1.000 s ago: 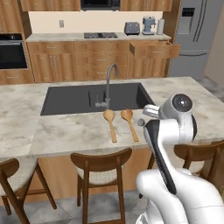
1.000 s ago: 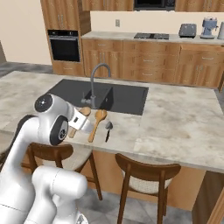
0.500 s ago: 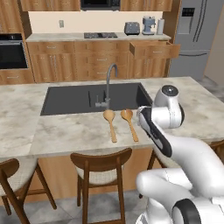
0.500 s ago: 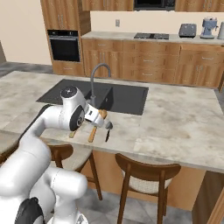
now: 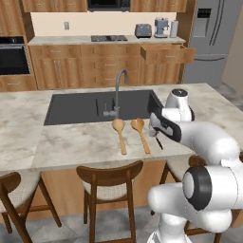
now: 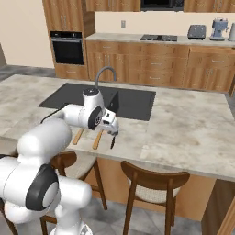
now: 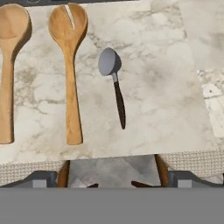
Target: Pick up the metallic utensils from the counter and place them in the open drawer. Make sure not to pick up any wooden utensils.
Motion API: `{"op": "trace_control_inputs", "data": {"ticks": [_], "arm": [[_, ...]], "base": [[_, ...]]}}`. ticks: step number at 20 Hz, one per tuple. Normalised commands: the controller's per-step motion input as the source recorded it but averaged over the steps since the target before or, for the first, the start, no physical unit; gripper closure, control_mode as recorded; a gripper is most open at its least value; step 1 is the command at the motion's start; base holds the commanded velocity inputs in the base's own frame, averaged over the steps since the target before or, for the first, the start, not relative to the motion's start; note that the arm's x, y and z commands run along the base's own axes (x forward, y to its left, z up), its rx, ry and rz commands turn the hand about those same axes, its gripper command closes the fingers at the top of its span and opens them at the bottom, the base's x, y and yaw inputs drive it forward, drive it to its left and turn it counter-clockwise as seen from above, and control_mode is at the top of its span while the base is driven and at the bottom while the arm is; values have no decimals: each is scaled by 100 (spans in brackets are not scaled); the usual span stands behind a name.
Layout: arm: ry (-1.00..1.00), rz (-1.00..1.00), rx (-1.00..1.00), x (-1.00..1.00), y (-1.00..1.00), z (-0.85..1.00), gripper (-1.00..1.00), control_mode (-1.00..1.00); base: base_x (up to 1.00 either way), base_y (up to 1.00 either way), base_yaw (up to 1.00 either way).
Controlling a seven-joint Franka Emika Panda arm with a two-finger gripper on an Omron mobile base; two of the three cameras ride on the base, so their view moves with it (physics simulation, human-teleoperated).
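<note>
Right now the gripper [image 6: 113, 133] hangs empty, jaws wide apart, just above the metallic utensil [image 7: 114, 87], a grey-bowled spoon with a dark handle (not knife-like as seen from the hand) lying on the counter [image 5: 71, 142] near its front edge. Beside it lie two wooden utensils [image 7: 68, 65], apart from it. This looks like the approach step; next, descend, straddle the handle and close, then carry it to the open drawer [image 5: 167, 53].
</note>
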Motion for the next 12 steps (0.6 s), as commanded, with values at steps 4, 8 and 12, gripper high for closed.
{"op": "trace_control_inputs", "data": {"ticks": [4,8,12], "arm": [[13,5,0,43,-18,-22,-100,-100],[15,3,0,28,-9,-16,-100,-100],[3,0,-1,5,-4,-25,-100,-100]], "base": [[0,0,0],[0,0,0],[0,0,0]]}}
